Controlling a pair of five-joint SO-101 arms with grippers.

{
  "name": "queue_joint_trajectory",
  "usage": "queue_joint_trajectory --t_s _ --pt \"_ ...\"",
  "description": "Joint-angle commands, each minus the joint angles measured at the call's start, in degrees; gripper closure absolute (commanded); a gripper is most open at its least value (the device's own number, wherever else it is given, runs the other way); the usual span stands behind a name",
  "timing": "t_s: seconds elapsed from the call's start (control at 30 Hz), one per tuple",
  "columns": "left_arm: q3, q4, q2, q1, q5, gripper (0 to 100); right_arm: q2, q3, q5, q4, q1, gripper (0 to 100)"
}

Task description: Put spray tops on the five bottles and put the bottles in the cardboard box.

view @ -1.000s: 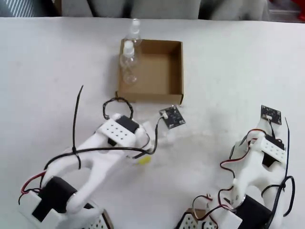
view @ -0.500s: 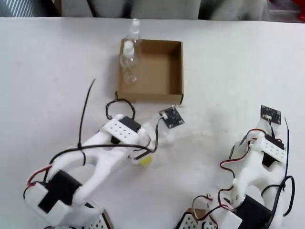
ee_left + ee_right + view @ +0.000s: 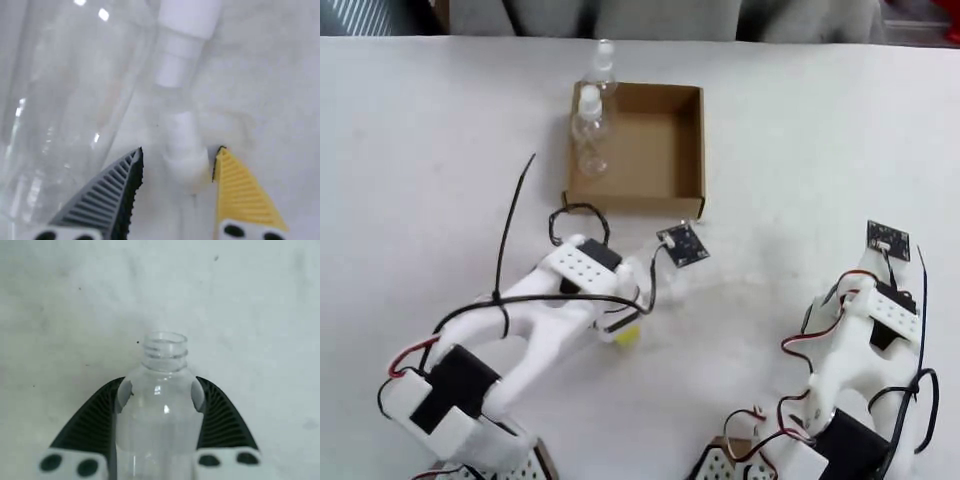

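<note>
Left tool (image 3: pixel 178 149) with fingers apart, grey on one side and yellow on the other, straddling the narrow end of a white spray top (image 3: pixel 182 45) that lies on the desk (image 3: pixel 800 130); no firm contact visible on either finger. Centre over the top first, so that neither finger reaches it early and pushes it away. Take hold on the firmer collar rather than the thin end, which looks likely to slip or pivot. Mind the clear bottle (image 3: pixel 70 100) lying just beside the grey finger: close slowly, so as not to pinch it or set it rolling. Lift straight up before swinging across.

Right tool (image 3: pixel 161 382) clamped on the shoulders of an open-necked bottle (image 3: pixel 160 420), no top on it. Probably the destination for this top: hold that neck steady, line the top up with it, lead with the top's lower end, then seat it without forcing.

Farther off, cardboard box (image 3: pixel 655 150) toward the far side of the desk, with a topped bottle (image 3: pixel 590 125) standing inside against one wall and another bottle (image 3: pixel 605 60) in the far left corner. Most of the task seemingly ahead.
</note>
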Motion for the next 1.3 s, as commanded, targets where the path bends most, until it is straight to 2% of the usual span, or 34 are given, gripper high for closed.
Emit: queue_joint_trajectory --t_s 0.0,0.33,0.53,0.97,1.27 --pt "-2.6 0.3 0.0 1.8 0.6 82 -1.6 -0.4 0.6 -0.6 -0.5 97.8" --pt "-2.1 0.6 0.0 3.0 0.2 84 -1.6 -0.4 0.6 -0.6 -0.5 97.8" --pt "-2.1 0.6 -0.4 3.1 0.1 92 -1.6 -0.4 0.6 -0.6 -0.5 97.8" --pt "-1.1 0.2 -0.7 2.7 0.0 93 -2.2 -5.9 0.1 0.0 -0.5 97.8" --pt "11.3 -8.2 -15.1 2.7 0.1 92 -5.6 -18.3 0.1 12.2 -0.5 97.9"
